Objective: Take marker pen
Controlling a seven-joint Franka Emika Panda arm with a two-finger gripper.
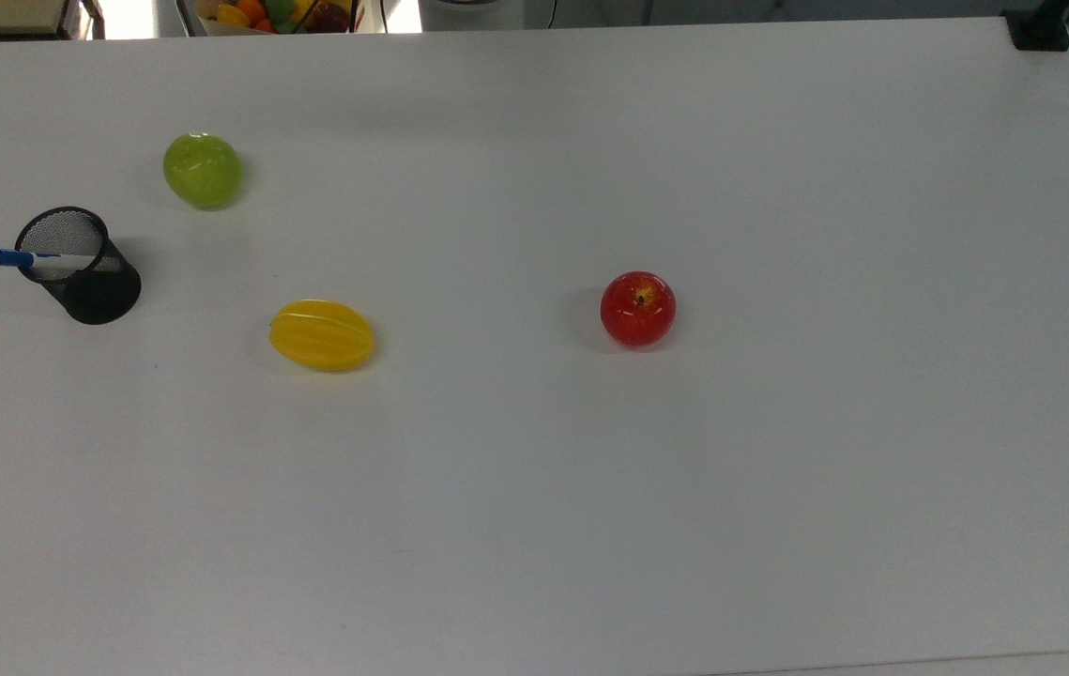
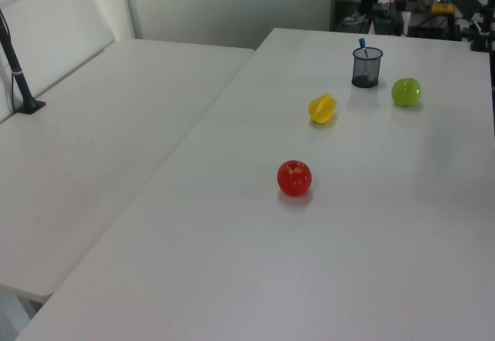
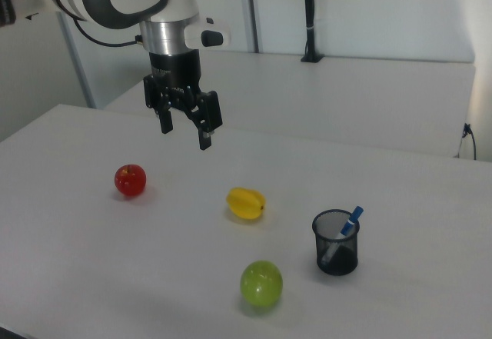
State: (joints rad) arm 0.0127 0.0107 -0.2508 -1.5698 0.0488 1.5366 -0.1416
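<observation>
The marker pen (image 1: 51, 258) is white with a blue cap and leans inside a black mesh cup (image 1: 83, 268) at the top view's left, cap sticking out over the rim. It also shows as the marker pen (image 3: 344, 231) in the cup (image 3: 337, 243) in the right view, and the marker pen (image 2: 362, 46) in the cup (image 2: 366, 67) in the left view. My gripper (image 3: 185, 133) hangs open and empty well above the table in the right view, up and left of the cup, between the red apple and the yellow fruit.
A red apple (image 1: 638, 308) lies mid-table, a yellow ribbed fruit (image 1: 322, 334) sits between it and the cup, and a green apple (image 1: 203, 170) rests near the cup. A bowl of fruit (image 1: 276, 13) stands beyond the table's far edge. A black post (image 3: 309, 16) rises behind.
</observation>
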